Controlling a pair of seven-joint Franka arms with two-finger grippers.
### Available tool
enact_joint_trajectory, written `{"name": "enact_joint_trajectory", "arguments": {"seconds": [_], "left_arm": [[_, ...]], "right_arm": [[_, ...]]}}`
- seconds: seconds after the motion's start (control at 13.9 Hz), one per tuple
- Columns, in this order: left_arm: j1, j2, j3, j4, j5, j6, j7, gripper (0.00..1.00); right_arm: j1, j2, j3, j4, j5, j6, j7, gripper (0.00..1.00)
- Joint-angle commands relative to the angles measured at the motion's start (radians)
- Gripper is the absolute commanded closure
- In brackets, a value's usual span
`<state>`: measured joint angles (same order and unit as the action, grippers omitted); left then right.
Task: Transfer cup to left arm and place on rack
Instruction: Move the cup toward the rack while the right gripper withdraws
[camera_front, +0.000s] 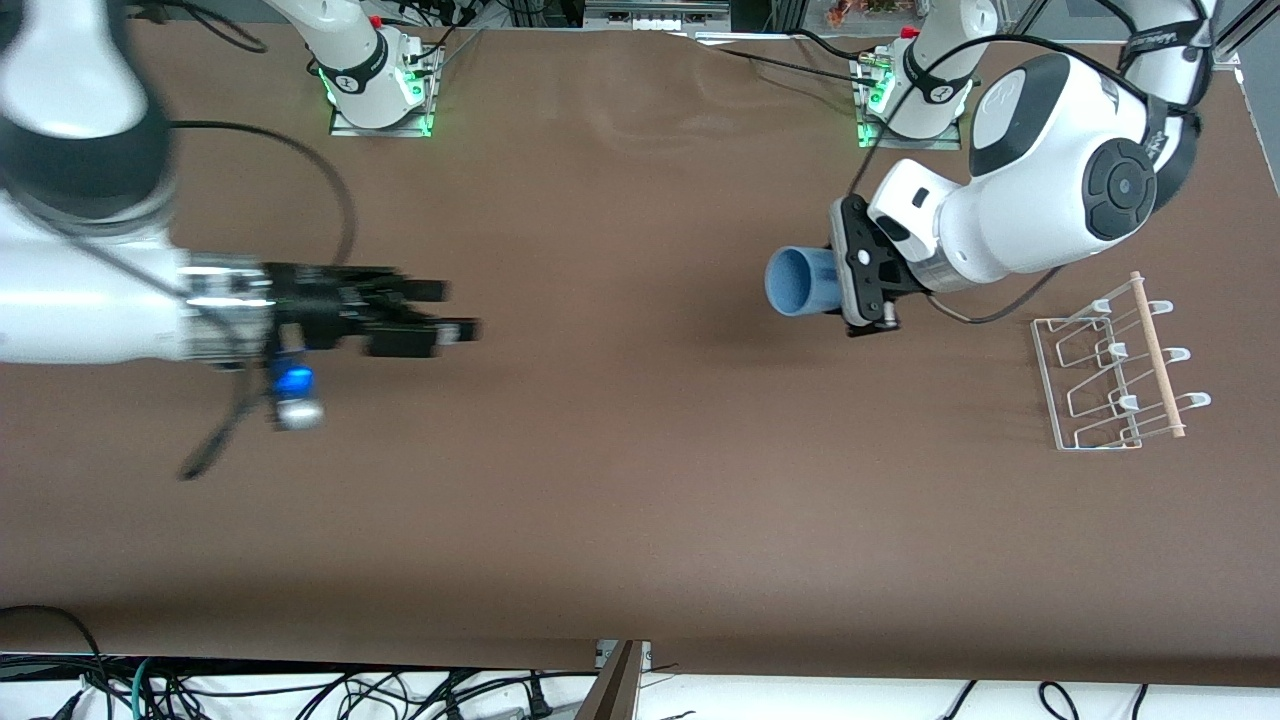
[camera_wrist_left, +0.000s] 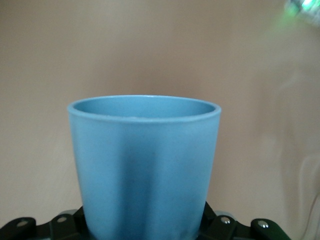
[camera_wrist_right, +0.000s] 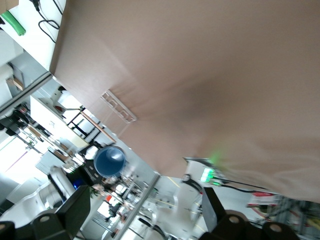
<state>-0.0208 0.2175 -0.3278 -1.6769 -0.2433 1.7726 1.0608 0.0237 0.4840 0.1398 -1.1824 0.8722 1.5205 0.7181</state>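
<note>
The light blue cup (camera_front: 800, 282) hangs on its side over the middle of the table, its mouth turned toward the right arm's end. My left gripper (camera_front: 838, 282) is shut on its base end. In the left wrist view the cup (camera_wrist_left: 145, 165) fills the middle, with the black jaws tight against both its sides. My right gripper (camera_front: 455, 310) is open and holds nothing, well apart from the cup, over the table toward the right arm's end. In the right wrist view the cup (camera_wrist_right: 109, 161) shows small and far off. The white wire rack (camera_front: 1110, 370) stands at the left arm's end.
Both arm bases (camera_front: 380, 95) (camera_front: 905, 100) with green lights stand along the table's edge farthest from the front camera. A loose black cable (camera_front: 215, 440) hangs below the right wrist. Cables lie off the table's near edge (camera_front: 300, 690). The brown tabletop (camera_front: 640, 480) is bare between the grippers.
</note>
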Motion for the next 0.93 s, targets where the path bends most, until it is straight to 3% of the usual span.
{"name": "enact_joint_trajectory", "arguments": {"seconds": [0.0,0.14,0.43,0.65,0.86], "left_arm": [[-0.007,-0.006,-0.01,0.0,0.212,-0.065,-0.086,0.99],[-0.013,0.0,-0.01,-0.007,0.362,-0.096,-0.107,0.99],[-0.037,0.031,-0.017,-0.006,0.677,-0.238,-0.119,0.98],[-0.038,0.085,-0.016,-0.007,0.861,-0.34,-0.148,0.99],[-0.038,0.127,-0.016,-0.004,1.034,-0.418,-0.261,0.96]], "right_arm": [[-0.041,-0.077,-0.058,-0.01,-0.115,-0.069,-0.058,0.01],[-0.041,-0.122,-0.115,-0.011,-0.217,-0.077,-0.086,0.01],[-0.039,-0.148,-0.112,-0.013,-0.528,-0.14,-0.189,0.01],[-0.034,-0.157,-0.108,-0.031,-0.61,-0.155,-0.29,0.01],[-0.034,-0.324,-0.083,-0.294,-0.705,-0.039,-0.414,0.01]]}}
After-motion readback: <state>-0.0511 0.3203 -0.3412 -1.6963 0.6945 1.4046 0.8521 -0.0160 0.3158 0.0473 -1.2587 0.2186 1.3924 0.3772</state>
